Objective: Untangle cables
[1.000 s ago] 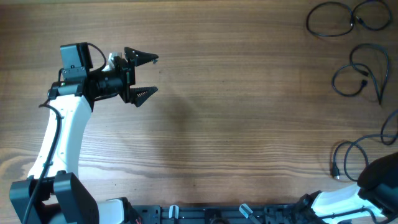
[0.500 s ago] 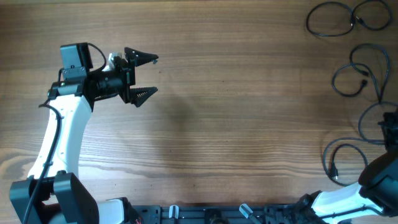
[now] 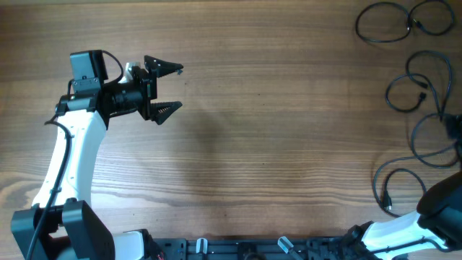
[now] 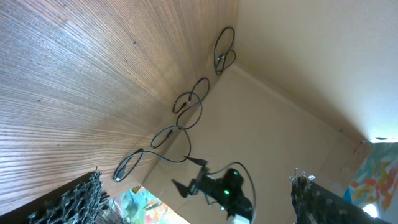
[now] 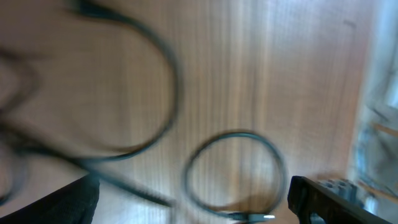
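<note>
While right gripper hangs released over the cables | left gripper released, idle over bench | advice: pinch one loop only, draw it clear of neighbours slowly

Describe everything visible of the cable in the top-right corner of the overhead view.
The cable is a thin black cord lying flat on the wooden table in two loose loops side by side, joined at a small dark knot or plug between them. It sits at the table's corner, apart from the other cables. Nothing else touches it.
</note>
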You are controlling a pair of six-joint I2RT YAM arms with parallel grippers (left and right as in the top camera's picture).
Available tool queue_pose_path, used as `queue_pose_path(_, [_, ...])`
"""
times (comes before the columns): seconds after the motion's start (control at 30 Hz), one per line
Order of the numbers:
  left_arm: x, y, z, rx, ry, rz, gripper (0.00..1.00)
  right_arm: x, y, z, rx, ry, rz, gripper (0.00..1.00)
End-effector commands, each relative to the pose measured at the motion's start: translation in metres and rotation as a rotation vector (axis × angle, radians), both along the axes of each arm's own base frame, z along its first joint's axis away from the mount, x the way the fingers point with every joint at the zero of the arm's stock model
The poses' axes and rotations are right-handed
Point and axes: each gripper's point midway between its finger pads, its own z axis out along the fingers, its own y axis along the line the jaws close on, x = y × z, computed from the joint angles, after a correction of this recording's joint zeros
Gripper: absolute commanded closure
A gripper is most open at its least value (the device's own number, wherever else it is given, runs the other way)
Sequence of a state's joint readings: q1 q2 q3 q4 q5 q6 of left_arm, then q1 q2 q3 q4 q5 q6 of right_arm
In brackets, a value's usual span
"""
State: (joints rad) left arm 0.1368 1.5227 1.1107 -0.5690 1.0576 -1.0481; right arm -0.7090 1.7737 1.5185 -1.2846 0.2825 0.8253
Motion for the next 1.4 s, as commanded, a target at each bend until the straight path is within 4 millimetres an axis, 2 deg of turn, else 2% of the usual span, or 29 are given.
queue_pose_path(0.0, [0.002,0.000,-0.002,0.023,-0.018,-0.005,0.00,0.042,0.009,0.022,0.099,-0.181,0.209,0.00])
queue_pose_path(0.07, [0.003,0.002,-0.005,0.038,-0.015,0.005,0.00,0.070,0.022,0.024,0.168,-0.305,0.384,0.00])
queue_pose_path(0.13, [0.004,0.003,-0.006,0.048,-0.014,0.011,0.00,0.081,0.025,0.026,0.172,-0.346,0.473,0.07])
queue_pose_path(0.17, [0.005,0.004,-0.007,0.056,-0.012,0.017,0.00,0.082,0.024,0.025,0.158,-0.332,0.493,0.27])
queue_pose_path(0.23, [0.005,0.005,-0.008,0.060,-0.012,0.020,0.00,0.076,0.017,0.020,0.124,-0.288,0.457,0.49])
queue_pose_path(0.3, [0.005,0.005,-0.008,0.060,-0.012,0.019,0.00,0.069,0.010,0.016,0.092,-0.246,0.434,0.50])
queue_pose_path(0.37, [0.005,0.005,-0.008,0.060,-0.012,0.020,0.00,0.055,0.001,0.008,0.053,-0.164,0.401,0.33])
queue_pose_path(0.5, [0.005,0.005,-0.008,0.060,-0.012,0.019,0.00,0.036,-0.003,-0.012,0.035,-0.066,0.385,0.33])
queue_pose_path(0.53, [0.005,0.005,-0.008,0.060,-0.012,0.019,0.00,0.031,-0.003,-0.020,0.036,-0.048,0.380,0.37])
queue_pose_path(0.57, [0.005,0.005,-0.008,0.060,-0.012,0.019,0.00,0.028,-0.002,-0.028,0.042,-0.044,0.377,0.48])
queue_pose_path(0.63, [0.005,0.005,-0.008,0.060,-0.012,0.019,0.00,0.018,-0.002,-0.041,0.042,-0.027,0.310,0.80])
queue_pose_path(0.67, [0.005,0.005,-0.008,0.060,-0.012,0.020,0.00,0.014,-0.003,-0.043,0.037,-0.021,0.282,0.90])
queue_pose_path(0.7, [0.005,0.005,-0.008,0.060,-0.012,0.019,0.00,0.010,-0.006,-0.046,0.025,-0.017,0.254,0.96])
queue_pose_path(0.77, [0.005,0.005,-0.008,0.060,-0.012,0.020,0.00,0.002,-0.017,-0.047,-0.005,-0.005,0.212,0.96])
queue_pose_path(0.87, [0.005,0.005,-0.008,0.060,-0.012,0.020,0.00,-0.019,-0.035,-0.045,-0.051,0.002,0.050,0.96])
queue_pose_path(0.97, [0.006,0.007,-0.010,0.076,-0.009,0.030,0.00,-0.039,-0.038,-0.056,-0.050,-0.006,-0.092,0.96])
queue_pose_path(1.0, [0.007,0.007,-0.011,0.079,-0.009,0.032,0.00,-0.040,-0.033,-0.070,-0.025,-0.028,-0.101,0.96])
queue_pose_path(1.07, [0.007,0.008,-0.011,0.085,-0.008,0.036,0.00,-0.029,-0.014,-0.098,0.060,-0.118,-0.086,0.96])
queue_pose_path(1.17, [0.007,0.008,-0.011,0.084,-0.008,0.036,0.00,-0.029,0.006,-0.123,0.124,-0.158,-0.081,0.95])
queue_pose_path(1.2, [0.006,0.008,-0.012,0.084,-0.004,0.036,0.00,-0.033,0.006,-0.124,0.116,-0.140,-0.066,0.87])
queue_pose_path(1.23, [0.006,0.008,-0.012,0.084,-0.004,0.036,0.00,-0.033,0.003,-0.123,0.110,-0.129,-0.032,0.74])
queue_pose_path(1.27, [0.006,0.008,-0.012,0.084,-0.004,0.036,0.00,-0.033,0.000,-0.119,0.108,-0.119,0.005,0.52])
queue_pose_path(1.3, [0.006,0.008,-0.012,0.084,-0.004,0.036,0.00,-0.031,-0.004,-0.109,0.108,-0.114,0.022,0.21])
queue_pose_path(1.33, [0.006,0.008,-0.012,0.084,-0.004,0.036,0.00,-0.028,-0.007,-0.098,0.109,-0.114,0.021,0.15])
queue_pose_path(1.37, [0.006,0.008,-0.012,0.084,-0.004,0.036,0.00,-0.025,-0.011,-0.086,0.108,-0.115,0.013,0.13])
